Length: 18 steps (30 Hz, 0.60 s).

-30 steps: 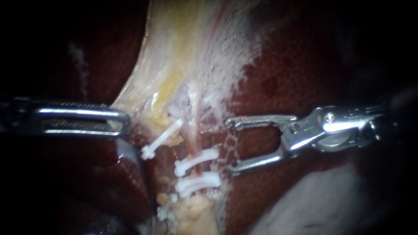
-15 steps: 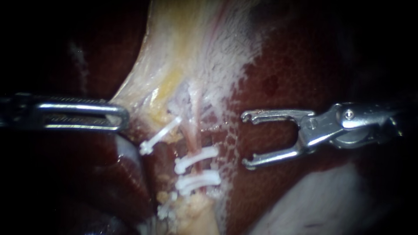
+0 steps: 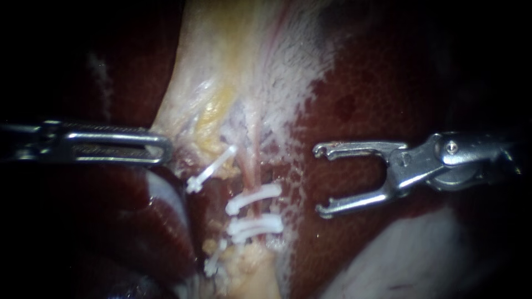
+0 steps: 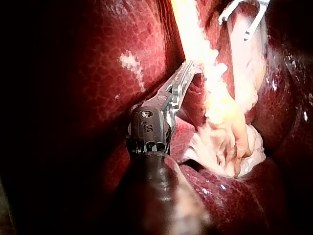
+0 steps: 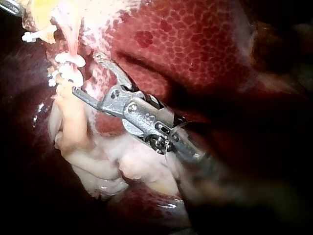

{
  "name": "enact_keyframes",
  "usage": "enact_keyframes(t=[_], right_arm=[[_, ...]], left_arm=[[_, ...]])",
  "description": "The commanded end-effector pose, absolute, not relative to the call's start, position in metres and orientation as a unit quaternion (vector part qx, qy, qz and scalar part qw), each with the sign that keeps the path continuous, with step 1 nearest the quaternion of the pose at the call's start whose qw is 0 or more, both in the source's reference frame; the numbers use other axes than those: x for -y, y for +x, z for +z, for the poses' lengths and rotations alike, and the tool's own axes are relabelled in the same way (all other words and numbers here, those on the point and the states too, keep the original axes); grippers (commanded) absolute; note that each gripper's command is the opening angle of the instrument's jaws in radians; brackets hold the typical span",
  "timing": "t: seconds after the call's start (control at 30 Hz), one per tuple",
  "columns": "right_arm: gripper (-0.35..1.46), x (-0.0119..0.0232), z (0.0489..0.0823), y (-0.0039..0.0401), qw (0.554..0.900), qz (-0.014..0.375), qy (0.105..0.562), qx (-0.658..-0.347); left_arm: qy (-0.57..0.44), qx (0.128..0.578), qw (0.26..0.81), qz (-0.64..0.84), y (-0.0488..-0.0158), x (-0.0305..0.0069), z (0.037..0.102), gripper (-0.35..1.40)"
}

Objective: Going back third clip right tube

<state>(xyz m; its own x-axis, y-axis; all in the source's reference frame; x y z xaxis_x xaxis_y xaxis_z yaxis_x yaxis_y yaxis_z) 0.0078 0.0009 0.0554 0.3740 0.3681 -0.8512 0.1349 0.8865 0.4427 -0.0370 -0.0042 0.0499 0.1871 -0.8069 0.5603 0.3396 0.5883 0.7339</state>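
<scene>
Right instrument (image 3: 320,180), jaws wide and empty, stands at centre right, clear of the tubes. Left instrument (image 3: 160,148), centre left, jaws clamped on pale tissue (image 3: 188,111). Beyond, at centre, the right tube (image 3: 252,166) carries what look like 3 white clips (image 3: 252,200). Clipping appears done, with only the retreat over the liver (image 3: 360,83) left.

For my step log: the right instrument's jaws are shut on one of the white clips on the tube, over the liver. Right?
Not quite. The right instrument has jaws open and empty, apart from the white clips on the tube, over the liver; the endoscope view shows the gap.
</scene>
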Motion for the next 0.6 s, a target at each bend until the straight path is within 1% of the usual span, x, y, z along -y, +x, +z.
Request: enact_keyframes(t=[0.03,0.6], right_arm=[[0.6,-0.0009,0.0554,0.0078,0.797,0.073,0.227,-0.555],[0.6,-0.0008,0.0553,0.0078,0.797,0.073,0.227,-0.555]], left_arm=[[0.233,0.504,0.735,-0.389,-0.0372,0.0044,0.05,-0.35],[0.241,0.502,0.737,-0.384,-0.0383,0.0055,0.05,-0.35]])
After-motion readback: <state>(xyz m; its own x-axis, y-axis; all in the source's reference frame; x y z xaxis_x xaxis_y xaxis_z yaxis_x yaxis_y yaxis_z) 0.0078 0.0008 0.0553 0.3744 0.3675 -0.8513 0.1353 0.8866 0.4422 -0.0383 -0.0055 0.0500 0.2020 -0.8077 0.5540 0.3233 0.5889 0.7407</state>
